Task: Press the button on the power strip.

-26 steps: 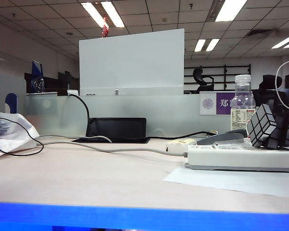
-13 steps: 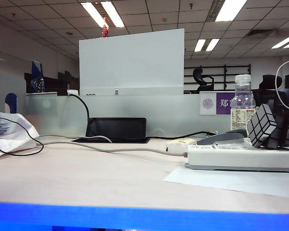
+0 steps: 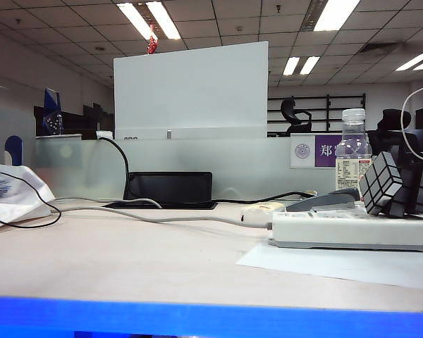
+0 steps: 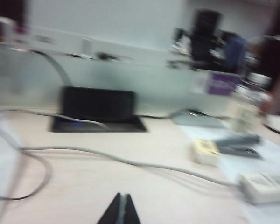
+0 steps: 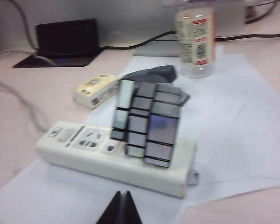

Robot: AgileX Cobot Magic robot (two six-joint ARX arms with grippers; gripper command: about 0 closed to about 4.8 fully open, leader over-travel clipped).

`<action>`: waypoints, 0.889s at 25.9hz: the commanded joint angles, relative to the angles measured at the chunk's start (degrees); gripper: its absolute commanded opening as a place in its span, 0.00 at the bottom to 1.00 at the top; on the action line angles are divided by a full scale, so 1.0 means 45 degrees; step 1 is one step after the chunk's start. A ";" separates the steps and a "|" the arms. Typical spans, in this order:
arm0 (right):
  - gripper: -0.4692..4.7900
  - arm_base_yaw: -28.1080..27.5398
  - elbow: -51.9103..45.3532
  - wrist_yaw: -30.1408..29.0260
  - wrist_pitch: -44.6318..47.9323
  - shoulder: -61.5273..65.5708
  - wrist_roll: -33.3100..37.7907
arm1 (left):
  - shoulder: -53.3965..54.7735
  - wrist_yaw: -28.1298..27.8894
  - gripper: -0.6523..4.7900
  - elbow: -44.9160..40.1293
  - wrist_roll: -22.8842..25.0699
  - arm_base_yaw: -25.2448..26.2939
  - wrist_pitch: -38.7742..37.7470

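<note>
Exterior view shows us the power strip (image 3: 352, 231) lying flat on the right side of the table (image 3: 127, 260), resting partly on a sheet of white paper (image 3: 338, 266); its grey cord (image 3: 162, 218) runs leftward across the tabletop; a silver puzzle cube (image 3: 382, 184) stands on top of the strip, and a water bottle (image 3: 353, 151) stands behind it; a black flat box (image 3: 169, 189) sits further back near the partition; neither arm appears in this view.

Right wrist view gives us the right gripper (image 5: 122, 207) with its fingertips pressed together, holding nothing, poised above the paper (image 5: 233, 130) just in front of the power strip (image 5: 116, 158); the cube (image 5: 149, 123) covers the middle of the strip.

Left wrist view is blurred; we see the left gripper (image 4: 120, 210) closed tip to tip and empty, over bare table, well apart from the power strip (image 4: 266, 186) at the frame edge.
</note>
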 commanded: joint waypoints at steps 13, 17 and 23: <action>0.09 0.0835 -0.0044 -0.0068 0.0034 -0.0019 -0.0389 | 1.2468 0.2691 0.11 0.5984 0.1151 -0.2841 -0.0384; 0.09 0.0826 -0.0044 -0.0107 0.0044 -0.0019 -0.0384 | 1.5863 0.2739 0.11 0.7747 0.1885 -0.5095 -0.0175; 0.09 0.0826 -0.0044 -0.0233 0.0010 -0.0019 -0.0321 | 1.8462 0.2322 0.11 0.9695 0.2084 -0.6747 0.1059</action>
